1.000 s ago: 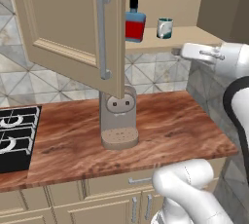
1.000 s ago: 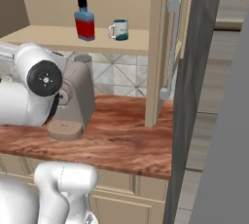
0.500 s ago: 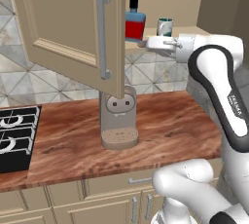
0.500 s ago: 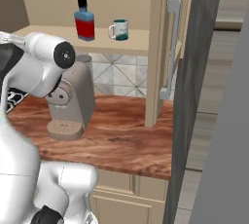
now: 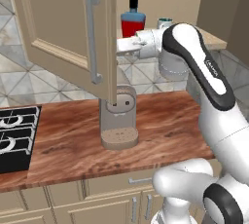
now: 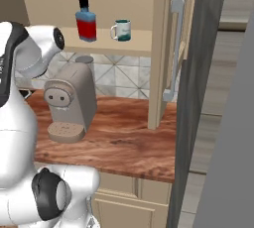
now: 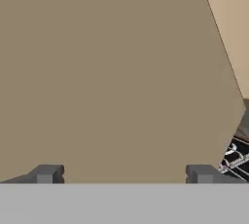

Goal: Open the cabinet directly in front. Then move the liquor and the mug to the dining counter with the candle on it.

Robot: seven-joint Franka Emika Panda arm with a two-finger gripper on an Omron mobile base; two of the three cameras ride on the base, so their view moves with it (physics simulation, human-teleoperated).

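small unreadable marking on robot arm (image 5: 212, 67)

The cabinet (image 5: 63, 28) door stands swung open toward the near left, its silver handle (image 5: 93, 38) facing out. On the shelf behind, the liquor (image 5: 133, 19) stands left of the mug (image 5: 164, 23). The arm reaches left below them. A coffee machine (image 5: 118, 118) sits on the counter (image 5: 165, 121).

On the cabinet (image 6: 163, 48) shelf the liquor (image 6: 86, 20) stands left of the mug (image 6: 121, 29). Below them, a coffee machine (image 6: 69, 104) stands on the counter (image 6: 129, 140).
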